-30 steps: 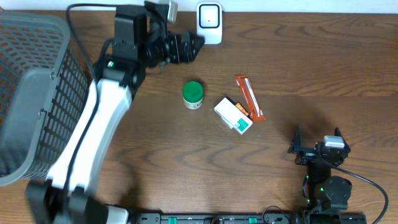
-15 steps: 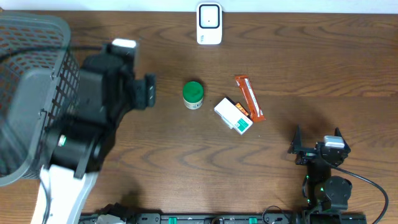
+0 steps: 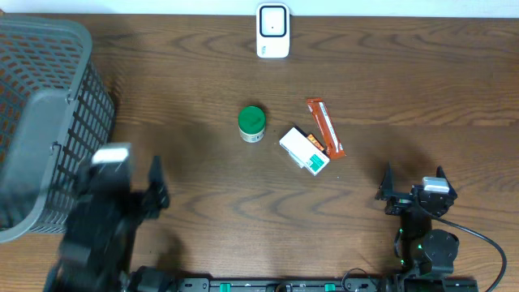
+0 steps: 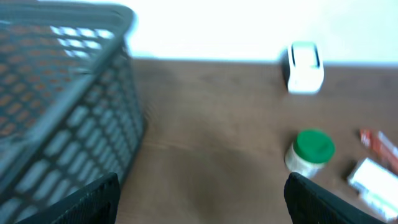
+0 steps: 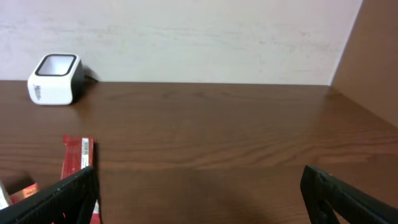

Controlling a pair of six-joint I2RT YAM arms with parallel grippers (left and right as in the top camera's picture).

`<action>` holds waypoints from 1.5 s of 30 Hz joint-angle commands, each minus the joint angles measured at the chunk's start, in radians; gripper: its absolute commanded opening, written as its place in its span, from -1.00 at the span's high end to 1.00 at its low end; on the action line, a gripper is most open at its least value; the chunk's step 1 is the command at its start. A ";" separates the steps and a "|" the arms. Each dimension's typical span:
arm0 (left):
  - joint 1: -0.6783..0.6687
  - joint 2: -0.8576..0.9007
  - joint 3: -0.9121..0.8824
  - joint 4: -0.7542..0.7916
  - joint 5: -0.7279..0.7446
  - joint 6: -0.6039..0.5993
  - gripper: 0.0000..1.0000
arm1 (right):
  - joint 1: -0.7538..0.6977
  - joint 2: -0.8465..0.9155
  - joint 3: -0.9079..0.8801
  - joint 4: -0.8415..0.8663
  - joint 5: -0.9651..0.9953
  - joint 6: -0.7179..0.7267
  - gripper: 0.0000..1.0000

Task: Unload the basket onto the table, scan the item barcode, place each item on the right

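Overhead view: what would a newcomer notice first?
The big grey mesh basket fills the left side of the table. Mid-table sits a small cluster: a green-lidded jar, a white box and an orange packet, with the white scanner at the far edge.

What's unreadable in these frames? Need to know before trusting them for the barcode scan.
- Barcodes on the green-lidded jar, white box and orange packet: too small overhead, blurred in the left wrist view.
- Left hand: motion-blurred overhead.
- Basket: cut by the left edge overhead, contents unclear.
- White box: cut by the right edge in the left wrist view.
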 commanded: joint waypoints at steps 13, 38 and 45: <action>0.002 -0.194 -0.015 -0.113 -0.048 -0.060 -0.70 | 0.010 -0.006 0.006 0.073 -0.375 0.153 -0.99; 0.002 -0.186 -0.015 -0.150 -0.048 -0.060 -0.70 | 0.010 0.642 0.576 -0.441 -0.811 0.569 -0.98; 0.002 -0.186 -0.015 -0.151 -0.048 -0.079 -0.70 | 0.010 0.771 0.499 -0.437 -0.782 0.629 -0.96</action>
